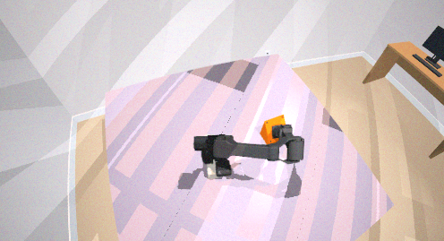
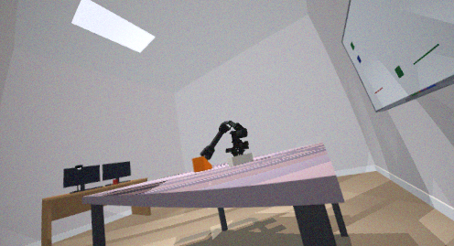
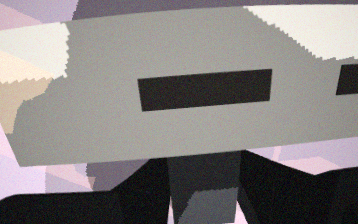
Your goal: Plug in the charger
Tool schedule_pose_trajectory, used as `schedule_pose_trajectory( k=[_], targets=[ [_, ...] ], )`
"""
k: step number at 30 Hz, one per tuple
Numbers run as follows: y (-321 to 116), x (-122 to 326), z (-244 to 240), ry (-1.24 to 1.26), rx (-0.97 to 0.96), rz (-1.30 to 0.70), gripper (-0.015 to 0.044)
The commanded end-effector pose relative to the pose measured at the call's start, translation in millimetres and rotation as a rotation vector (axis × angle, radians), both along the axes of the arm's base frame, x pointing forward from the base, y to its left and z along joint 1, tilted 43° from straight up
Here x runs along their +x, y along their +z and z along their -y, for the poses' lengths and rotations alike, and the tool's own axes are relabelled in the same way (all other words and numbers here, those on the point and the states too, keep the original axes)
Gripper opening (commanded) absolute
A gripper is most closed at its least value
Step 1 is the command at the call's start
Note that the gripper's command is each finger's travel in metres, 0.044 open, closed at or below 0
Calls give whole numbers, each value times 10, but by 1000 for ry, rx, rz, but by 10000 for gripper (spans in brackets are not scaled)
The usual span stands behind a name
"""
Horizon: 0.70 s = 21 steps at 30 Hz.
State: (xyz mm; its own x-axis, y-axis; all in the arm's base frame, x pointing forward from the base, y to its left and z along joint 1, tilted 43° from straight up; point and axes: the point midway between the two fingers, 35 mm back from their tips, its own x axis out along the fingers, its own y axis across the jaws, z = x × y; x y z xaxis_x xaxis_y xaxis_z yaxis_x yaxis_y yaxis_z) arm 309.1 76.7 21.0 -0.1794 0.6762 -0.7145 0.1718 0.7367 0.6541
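Jaws clamped on the charger (image 3: pixel 205 187) body against the strip (image 3: pixel 105 125): small, rigid, light, so grip its flat sides.
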Motion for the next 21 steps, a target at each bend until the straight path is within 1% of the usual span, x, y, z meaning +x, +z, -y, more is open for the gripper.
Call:
schedule_pose_trajectory(
  k=[1,4,21],
  targets=[
    [-1,4,0,0,0,2,0],
    [-1,4,0,0,0,2,0],
    [-1,3,0,0,0,2,440]
  ],
)
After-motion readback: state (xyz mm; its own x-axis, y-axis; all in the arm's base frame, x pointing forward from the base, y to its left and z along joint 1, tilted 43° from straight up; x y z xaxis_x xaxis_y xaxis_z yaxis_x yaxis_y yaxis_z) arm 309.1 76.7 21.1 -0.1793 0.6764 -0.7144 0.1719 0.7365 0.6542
